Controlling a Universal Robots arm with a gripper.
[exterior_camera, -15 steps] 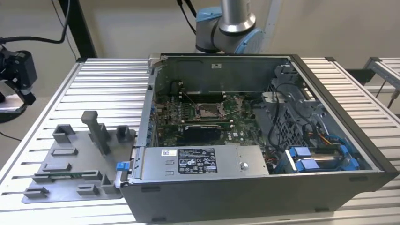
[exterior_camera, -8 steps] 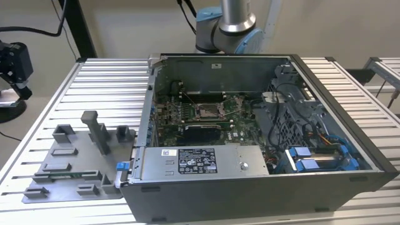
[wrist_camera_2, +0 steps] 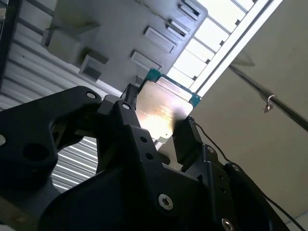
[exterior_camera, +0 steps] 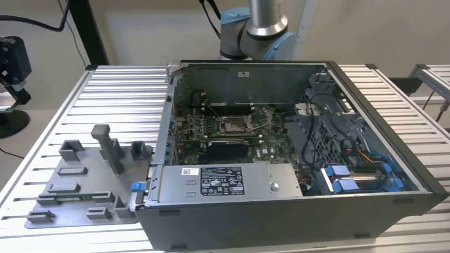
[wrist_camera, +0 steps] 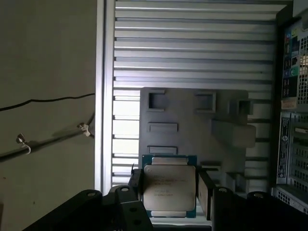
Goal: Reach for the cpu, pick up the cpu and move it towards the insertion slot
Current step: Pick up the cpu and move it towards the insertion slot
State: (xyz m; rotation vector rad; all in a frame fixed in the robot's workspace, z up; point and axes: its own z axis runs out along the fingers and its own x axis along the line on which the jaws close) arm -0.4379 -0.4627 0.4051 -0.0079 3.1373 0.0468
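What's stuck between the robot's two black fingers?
The cpu, clamped by the fingers of the gripper, in both wrist views.

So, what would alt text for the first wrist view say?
The gripper holds the cpu, a small silvery square chip, between its black fingers. Beyond lies a grey fixture plate on a ribbed metal table.
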